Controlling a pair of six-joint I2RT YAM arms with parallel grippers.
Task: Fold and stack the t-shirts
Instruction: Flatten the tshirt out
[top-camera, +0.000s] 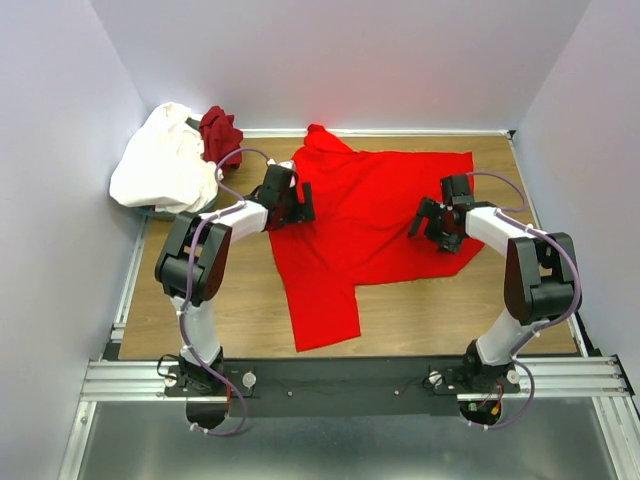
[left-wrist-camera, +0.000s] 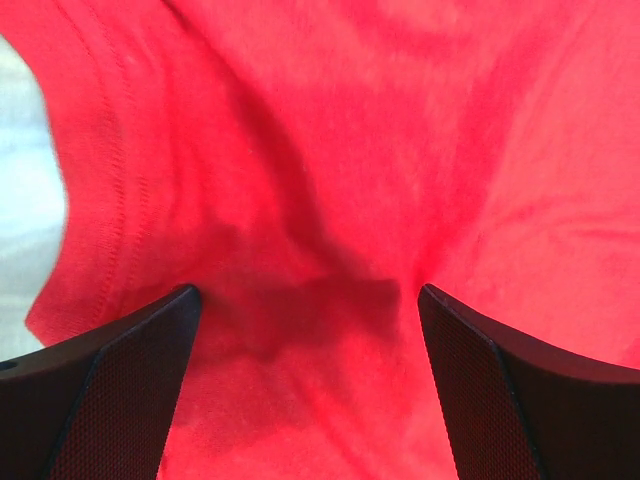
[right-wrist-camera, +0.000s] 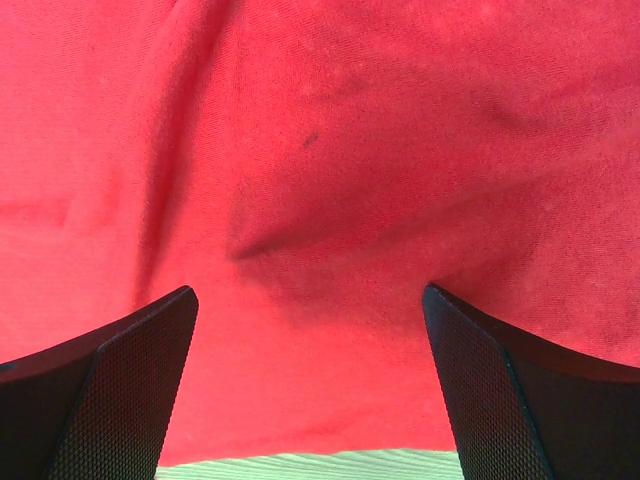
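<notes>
Wrists see only red t-shirt (left-wrist-camera: 350, 150); overhead adds white t-shirt (top-camera: 163, 165), seemingly crumpled.

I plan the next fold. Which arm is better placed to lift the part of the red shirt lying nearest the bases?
Probably left. That part of the red shirt lies left of the middle, closer to the open left fingers than to the right fingers.

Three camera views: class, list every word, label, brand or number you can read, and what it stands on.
None: no text can be read in any view. The bright red t-shirt, white t-shirt and maroon t-shirt show no print or label.
</notes>
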